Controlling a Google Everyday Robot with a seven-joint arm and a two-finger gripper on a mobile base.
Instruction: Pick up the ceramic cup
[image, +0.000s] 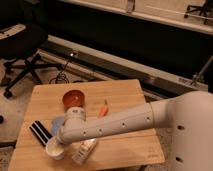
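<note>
The ceramic cup is small, white and round. It stands near the front left corner of the wooden table. My white arm reaches in from the right, low across the table. My gripper is at its end, right at the cup's upper edge. Two black parallel bars show just left of the arm's end, beside the cup. Whether the cup is held is hidden by the arm.
A reddish-orange bowl stands behind the arm. A blue lump lies between bowl and cup. A slim whitish bottle lies right of the cup. A small orange piece lies mid-table. An office chair stands back left.
</note>
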